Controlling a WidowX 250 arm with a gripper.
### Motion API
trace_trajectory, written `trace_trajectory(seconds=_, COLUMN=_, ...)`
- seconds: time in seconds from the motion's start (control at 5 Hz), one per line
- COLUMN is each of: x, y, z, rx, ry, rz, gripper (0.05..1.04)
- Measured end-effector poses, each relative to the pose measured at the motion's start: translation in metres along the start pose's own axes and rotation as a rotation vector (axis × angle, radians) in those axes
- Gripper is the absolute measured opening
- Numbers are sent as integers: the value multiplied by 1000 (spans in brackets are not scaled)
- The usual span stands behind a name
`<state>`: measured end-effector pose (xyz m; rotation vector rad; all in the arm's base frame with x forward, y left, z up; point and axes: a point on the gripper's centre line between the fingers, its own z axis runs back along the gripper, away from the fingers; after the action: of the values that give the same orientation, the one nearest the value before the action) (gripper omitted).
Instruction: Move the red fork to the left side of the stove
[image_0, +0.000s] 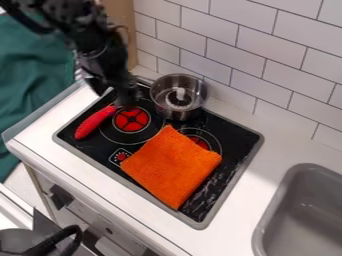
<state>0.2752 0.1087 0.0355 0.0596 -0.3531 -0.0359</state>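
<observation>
Fork (94, 122): lying near stove's (235, 135) left edge — apart from cloth (171, 165)
Gripper (121, 100): hanging beside pot (164, 104)
Jaws: blurring — can't tell if apart

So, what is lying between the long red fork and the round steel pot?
In the camera view, a round red burner on the black stove, with the black claw beside it.

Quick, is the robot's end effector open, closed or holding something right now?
End effector: at the red fork's upper end; whether open, closed or gripping it cannot be told.
</observation>
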Motion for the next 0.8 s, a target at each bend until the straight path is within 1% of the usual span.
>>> trace_trajectory(seconds=0.2, x=-2, y=-33, z=2, rx=-62, ry=77, rz=26, gripper=1003)
trace_trajectory(seconds=0.4, x=-6, y=-61, z=0, rx=-103, ry=117, rz=116, gripper=1003)
trace_trajectory(seconds=0.6, x=-9, y=-78, z=0, rx=-129, ry=118, rz=149, gripper=1003)
trace_trajectory(seconds=0.8, x=-10, y=-90, z=0, rx=-131, ry=134, rz=114, gripper=1003)
